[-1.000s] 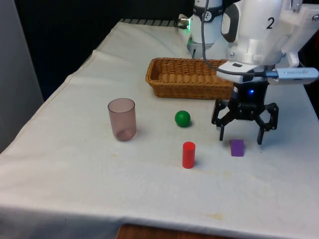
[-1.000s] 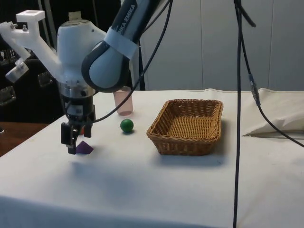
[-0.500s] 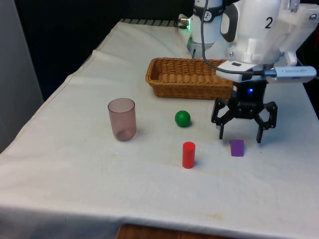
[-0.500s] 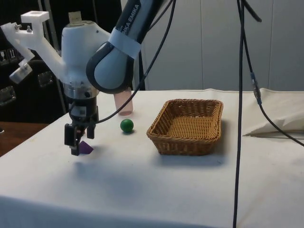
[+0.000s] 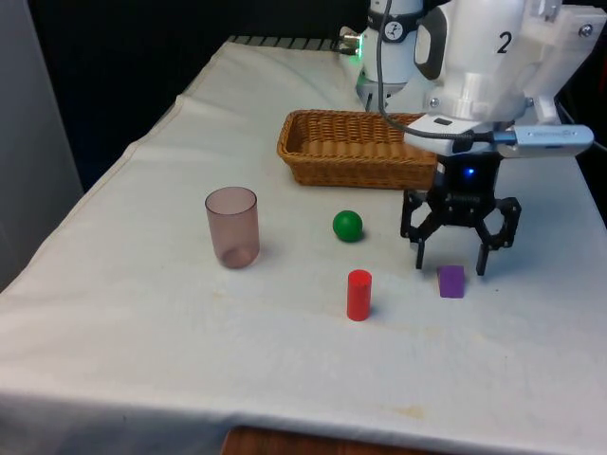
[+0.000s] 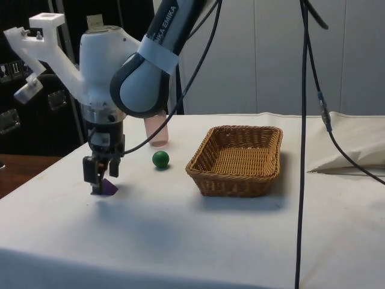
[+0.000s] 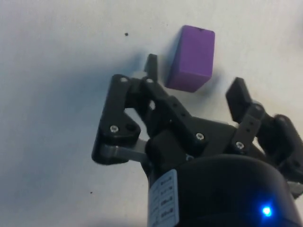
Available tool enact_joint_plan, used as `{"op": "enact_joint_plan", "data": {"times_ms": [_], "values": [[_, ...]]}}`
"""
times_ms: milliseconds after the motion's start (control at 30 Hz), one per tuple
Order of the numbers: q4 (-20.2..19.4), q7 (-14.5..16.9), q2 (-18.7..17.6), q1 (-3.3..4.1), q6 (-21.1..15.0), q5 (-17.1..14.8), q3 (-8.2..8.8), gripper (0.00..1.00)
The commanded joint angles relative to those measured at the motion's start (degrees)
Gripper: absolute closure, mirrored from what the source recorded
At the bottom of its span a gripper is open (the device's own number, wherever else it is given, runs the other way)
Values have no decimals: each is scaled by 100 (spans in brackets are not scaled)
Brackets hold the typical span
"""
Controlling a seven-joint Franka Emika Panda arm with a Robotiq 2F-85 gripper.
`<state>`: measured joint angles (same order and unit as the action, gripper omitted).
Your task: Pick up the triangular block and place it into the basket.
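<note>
The gripper hangs low over the table with its jaws spread, the purple triangular block lying on the cloth just beside their tips, untouched. The wicker basket sits well apart toward the table's far edge. A green ball, red cylinder and pink cup stand nearby.
</note>
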<state>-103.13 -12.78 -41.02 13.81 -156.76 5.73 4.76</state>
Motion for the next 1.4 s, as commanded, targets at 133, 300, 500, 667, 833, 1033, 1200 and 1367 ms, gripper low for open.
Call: {"op": "enact_joint_plan", "data": {"times_ms": [133, 300, 500, 667, 833, 1033, 1200, 1367], "values": [[-17, 17, 0, -29, -69, -29, -23, 40], [-17, 11, 0, -29, -74, -29, -23, 64], [-40, 11, 46, -23, -52, -29, -17, 67], [-229, -6, 367, 23, 74, -6, 6, 67], [-361, -11, 573, 46, 143, 0, 11, 67], [-447, 0, 791, 57, 264, 0, 11, 67], [-716, -11, 1220, 86, 418, 17, 17, 67], [-905, -17, 1518, 97, 533, 29, 11, 67]]}}
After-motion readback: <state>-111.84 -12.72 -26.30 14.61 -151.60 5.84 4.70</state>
